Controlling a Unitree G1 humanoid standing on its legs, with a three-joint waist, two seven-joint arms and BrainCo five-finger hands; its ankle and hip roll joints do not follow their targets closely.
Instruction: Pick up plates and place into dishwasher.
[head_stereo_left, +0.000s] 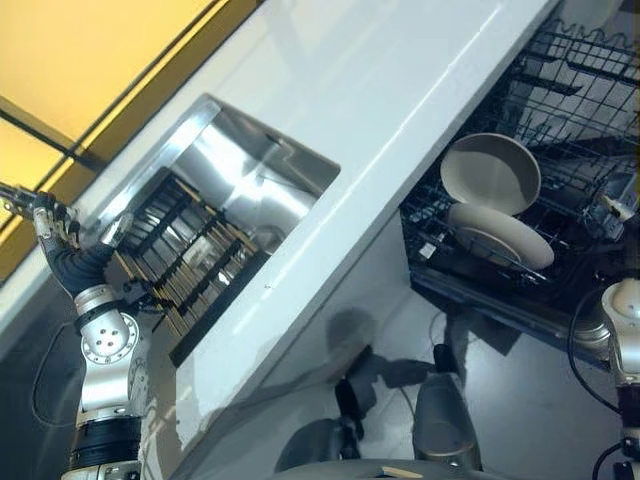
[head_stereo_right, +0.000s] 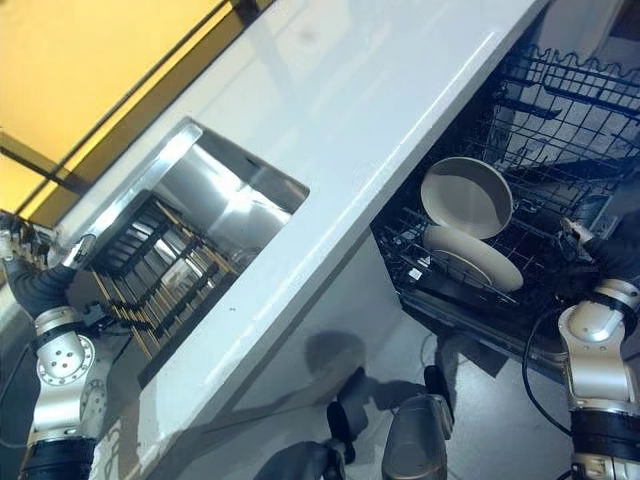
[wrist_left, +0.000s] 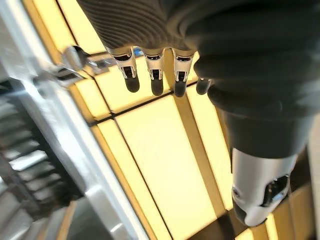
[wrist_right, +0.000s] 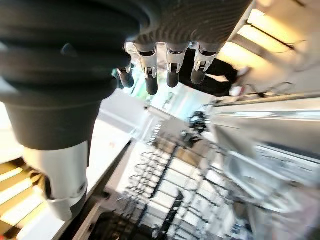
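**Two plates in the dishwasher rack, both hands empty**

Item: two beige plates in the lower rack (head_stereo_left: 560, 230) of the open dishwasher, below the white counter (head_stereo_left: 400, 90). The deeper plate (head_stereo_left: 490, 172) stands tilted on edge; the flatter plate (head_stereo_left: 500, 235) lies lower, just in front of it and leaning at a shallow angle. They look close enough to touch, though the contact itself is hard to make out.

Handling, as a judgement: glazed ceramic, stiff, moderately heavy, smooth and likely slippery, and prone to chip against the wire tines. The rim is the place to take hold, thumb on one face and fingers on the other.

Other fittings: a steel sink (head_stereo_left: 240, 180) set in the counter, with a dark drying rack (head_stereo_left: 190, 260) in it.

Left hand (wrist_left: 152, 75): out past the far edge of the sink, fingers straight and relaxed, holding nothing.

Right hand (wrist_right: 170, 67): near the dishwasher rack, fingers likewise extended, holding nothing.

Markings: no brand, label or writing can be read anywhere.
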